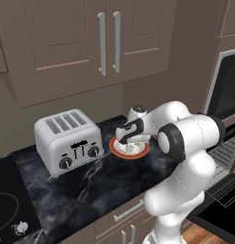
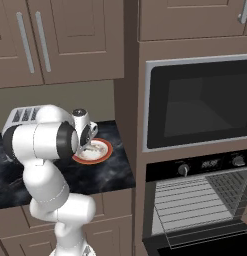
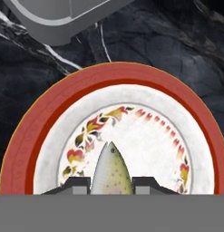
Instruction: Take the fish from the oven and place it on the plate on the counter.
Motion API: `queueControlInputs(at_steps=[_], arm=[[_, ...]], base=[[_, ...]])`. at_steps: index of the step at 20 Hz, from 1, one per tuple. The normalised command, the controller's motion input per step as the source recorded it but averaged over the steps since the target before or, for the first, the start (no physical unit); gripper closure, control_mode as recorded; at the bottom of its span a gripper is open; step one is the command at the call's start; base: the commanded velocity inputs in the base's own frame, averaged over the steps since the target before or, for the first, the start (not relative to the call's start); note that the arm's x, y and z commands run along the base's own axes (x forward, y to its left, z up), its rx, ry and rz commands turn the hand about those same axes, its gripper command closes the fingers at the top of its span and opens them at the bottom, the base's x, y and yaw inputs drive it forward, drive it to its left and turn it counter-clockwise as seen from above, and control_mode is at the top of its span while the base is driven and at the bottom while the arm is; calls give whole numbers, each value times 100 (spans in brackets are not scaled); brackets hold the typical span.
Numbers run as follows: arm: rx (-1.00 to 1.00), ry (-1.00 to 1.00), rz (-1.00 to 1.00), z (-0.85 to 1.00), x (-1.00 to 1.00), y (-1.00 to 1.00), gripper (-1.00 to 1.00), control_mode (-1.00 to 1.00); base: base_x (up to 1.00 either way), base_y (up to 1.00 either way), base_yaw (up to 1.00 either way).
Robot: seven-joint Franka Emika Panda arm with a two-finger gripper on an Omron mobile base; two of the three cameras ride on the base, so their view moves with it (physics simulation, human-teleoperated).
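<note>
The plate (image 3: 41, 122), with an orange-red rim and a white flowered centre, sits on the black marble counter (image 1: 81, 186) just right of the toaster. My gripper (image 3: 111, 183) hangs straight above the plate's centre, shut on the fish (image 3: 111, 167). The fish's pale speckled head pokes out between the two dark fingertips (image 3: 77, 183), and the rest of its body is hidden. From the base views the hand (image 1: 130, 140) points down over the plate (image 1: 120, 150), close to its surface. The oven (image 2: 195, 200) stands with its door down and its wire racks showing.
A silver toaster (image 1: 69, 140) stands on the counter left of the plate. The black stovetop (image 1: 7, 200) lies further left. A microwave (image 2: 200, 102) sits above the oven. Wall cabinets (image 1: 90, 43) hang over the counter.
</note>
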Motion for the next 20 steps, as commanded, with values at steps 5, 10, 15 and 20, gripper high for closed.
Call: queueControlInputs(at_steps=[5,10,15,20], arm=[[0,0,0,-2,13,0,100,-100],[0,0,0,0,1,-1,100,-100],[0,0,0,0,0,0,-100,-100],[0,0,0,0,0,0,-100,-100]], base=[[0,0,0],[0,0,0],[0,0,0],[0,0,0]])
